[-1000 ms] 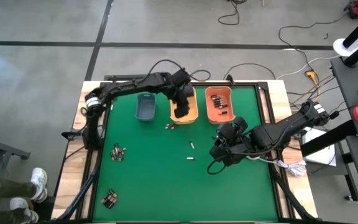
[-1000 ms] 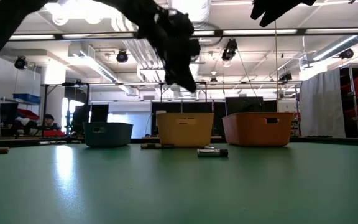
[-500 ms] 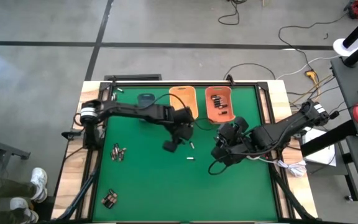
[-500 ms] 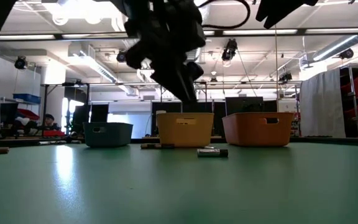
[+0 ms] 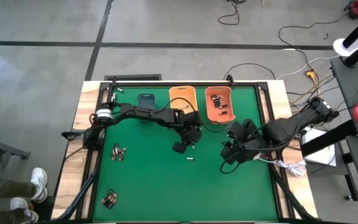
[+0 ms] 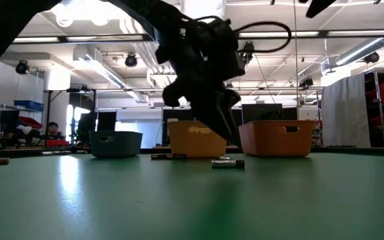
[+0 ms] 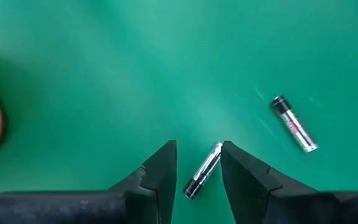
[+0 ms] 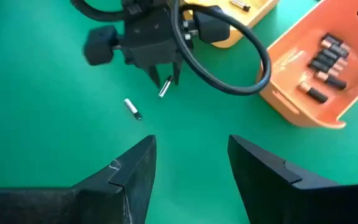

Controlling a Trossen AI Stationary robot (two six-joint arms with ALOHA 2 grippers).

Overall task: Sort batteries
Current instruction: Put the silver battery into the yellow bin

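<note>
The left gripper (image 7: 197, 171) hangs low over the green table (image 5: 148, 180), its jaws parted with a slim silver battery (image 7: 204, 170) lying on the mat in the gap between them, at a slant to the fingers; no finger touches it yet, so this reads as the lining-up before a pinch. The jaws are only partly spread, probably because so thin a cell needs little room. A second silver battery (image 7: 294, 123) lies off to one side of those jaws, apart from the first and likely next in turn. Farther from the jaws, two small heaps of batteries (image 5: 119, 152) wait near the table's left edge. Beyond the gripper stand the grey-blue bin (image 5: 146, 99), the yellow bin (image 5: 183, 95) and the orange bin (image 5: 219, 104), the last already holding several dark cells, so the sorting is partly done. The right gripper (image 8: 188, 165) waits raised over the right half of the table, jaws about half open and empty, with the orange bin off to one side of them.
</note>
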